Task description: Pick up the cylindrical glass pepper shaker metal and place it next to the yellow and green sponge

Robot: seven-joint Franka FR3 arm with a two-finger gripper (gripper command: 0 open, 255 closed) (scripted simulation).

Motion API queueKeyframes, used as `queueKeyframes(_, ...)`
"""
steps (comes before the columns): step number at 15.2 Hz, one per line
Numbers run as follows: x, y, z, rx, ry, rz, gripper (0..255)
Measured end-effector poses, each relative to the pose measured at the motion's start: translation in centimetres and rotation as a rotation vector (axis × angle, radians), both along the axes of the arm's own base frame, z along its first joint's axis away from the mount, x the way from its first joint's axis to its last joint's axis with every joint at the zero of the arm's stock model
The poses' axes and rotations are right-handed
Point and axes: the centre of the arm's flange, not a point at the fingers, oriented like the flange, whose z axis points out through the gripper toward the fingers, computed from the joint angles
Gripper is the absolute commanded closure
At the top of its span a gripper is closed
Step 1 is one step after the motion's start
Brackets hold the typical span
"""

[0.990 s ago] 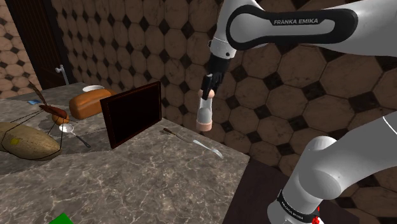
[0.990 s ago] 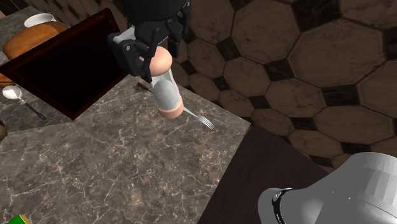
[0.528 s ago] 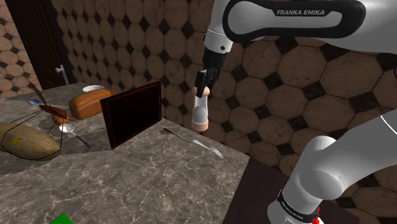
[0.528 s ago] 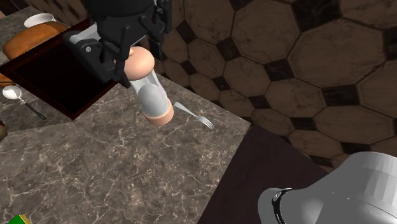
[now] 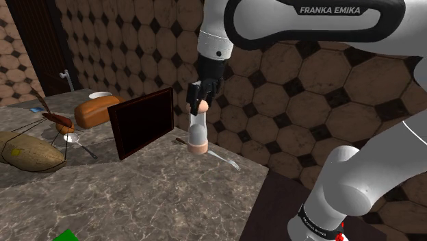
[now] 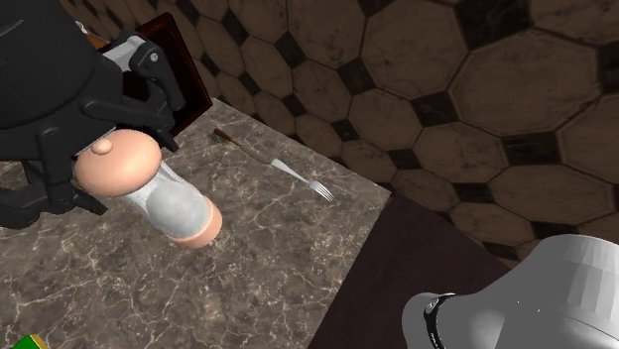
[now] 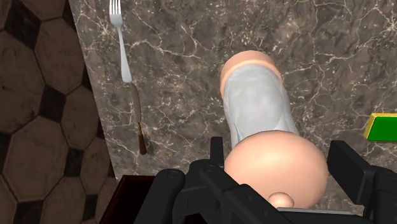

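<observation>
The pepper shaker (image 5: 198, 133) has a clear glass body with a peach cap and a peach base. It hangs in the air above the marble counter (image 5: 157, 192), near the counter's far edge. My gripper (image 5: 198, 103) is shut on its capped top, and the base points down at the stone. In the second exterior view the shaker (image 6: 179, 208) tilts out of the gripper (image 6: 104, 169). In the wrist view the fingers of the gripper (image 7: 280, 175) clasp the cap of the shaker (image 7: 257, 102). The yellow and green sponge (image 5: 66, 235) (image 6: 25, 342) (image 7: 382, 127) lies at the counter's near edge.
A fork (image 5: 222, 159) (image 6: 298, 176) (image 7: 119, 38) and a knife (image 7: 139, 124) lie by the counter's far edge. A dark framed panel (image 5: 142, 121) stands upright close to the shaker. A bread loaf (image 5: 96, 109), a spoon (image 5: 79, 142) and a bowl (image 5: 100, 95) sit beyond it.
The arm has carried the shaker toward the shoulder view's left and slightly lower, above the marble near the dark panel.
</observation>
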Motion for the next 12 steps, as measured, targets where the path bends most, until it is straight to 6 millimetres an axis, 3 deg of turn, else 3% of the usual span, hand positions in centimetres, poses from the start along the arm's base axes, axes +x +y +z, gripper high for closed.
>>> queueKeyframes(12, -1.1, 15.8, -0.1, 0.000, 0.000, 0.000, 255)
